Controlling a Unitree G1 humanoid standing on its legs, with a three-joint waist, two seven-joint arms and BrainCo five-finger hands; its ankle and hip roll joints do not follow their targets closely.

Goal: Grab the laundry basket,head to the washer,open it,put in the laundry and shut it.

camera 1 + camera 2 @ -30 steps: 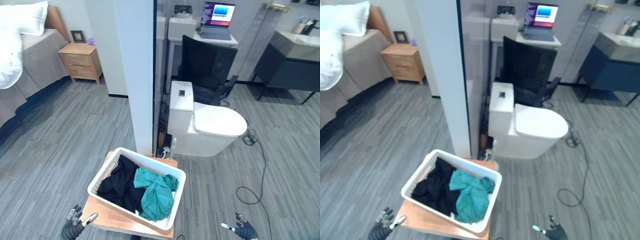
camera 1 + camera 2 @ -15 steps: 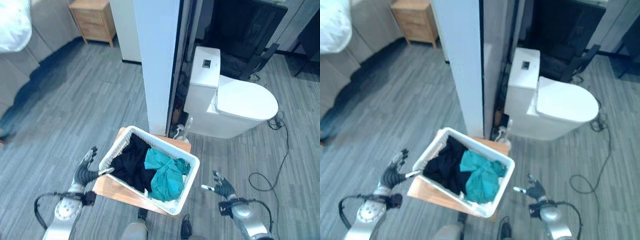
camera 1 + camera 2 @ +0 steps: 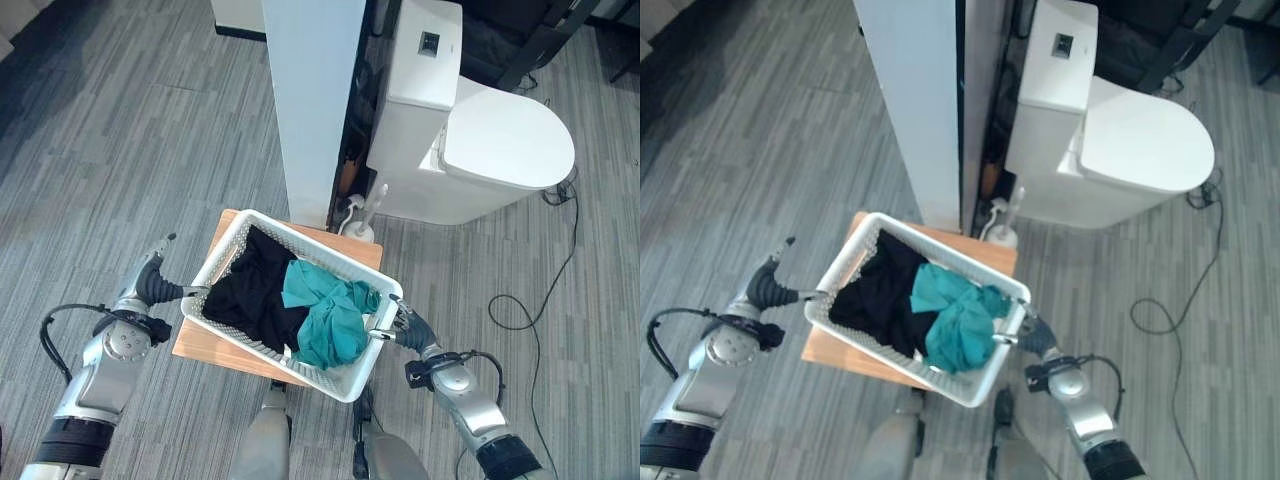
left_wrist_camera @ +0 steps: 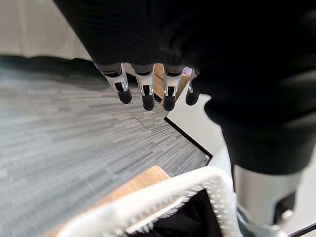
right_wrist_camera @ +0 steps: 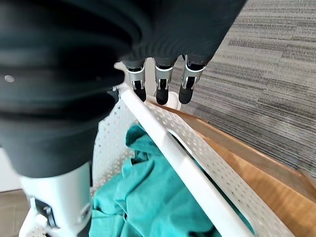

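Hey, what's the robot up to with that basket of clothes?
The robot is getting set to pick up the white laundry basket, which sits on a low wooden table beside a toilet. Its left hand and right hand are at opposite ends of the rim, fingers straight, not yet closed on it. Black clothes and a teal garment lie inside. The basket has not been lifted.

1. The laundry basket (image 3: 352,378), white with perforated walls, lies between the two hands' fingers.
2. Black clothes (image 3: 252,295) lie nearer the left fingers (image 4: 144,94).
3. Teal cloth (image 3: 330,318) lies nearer the right fingers (image 5: 161,87).
4. The stool (image 3: 205,345) is light wood; the floor (image 3: 120,150) is grey-striped.
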